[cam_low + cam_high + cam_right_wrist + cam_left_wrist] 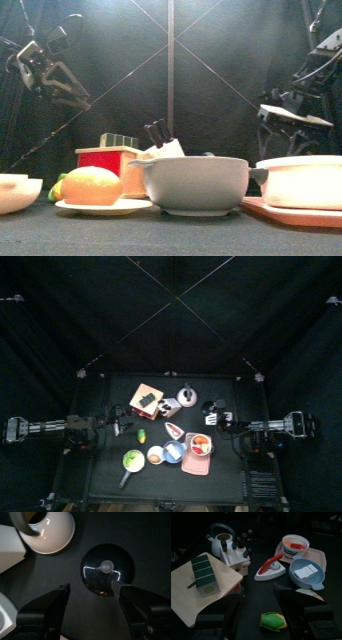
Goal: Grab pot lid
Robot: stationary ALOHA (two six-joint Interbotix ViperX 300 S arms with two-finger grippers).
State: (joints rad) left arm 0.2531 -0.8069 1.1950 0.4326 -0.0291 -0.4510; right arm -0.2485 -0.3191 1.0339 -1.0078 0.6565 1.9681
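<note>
— Where's the pot lid [106, 569] sitting?
— Flat on the black table [147, 537], knob up, beside the shiny kettle [48, 531].
— And your right gripper [91, 598]?
— I'm hovering it just above, jaws spread wide, gripping nothing. My left gripper [268, 607] is gaping open too.

one pot lid [105, 569], one kettle [220, 539], two bowls [306, 573], one toy iron [270, 566]
</note>
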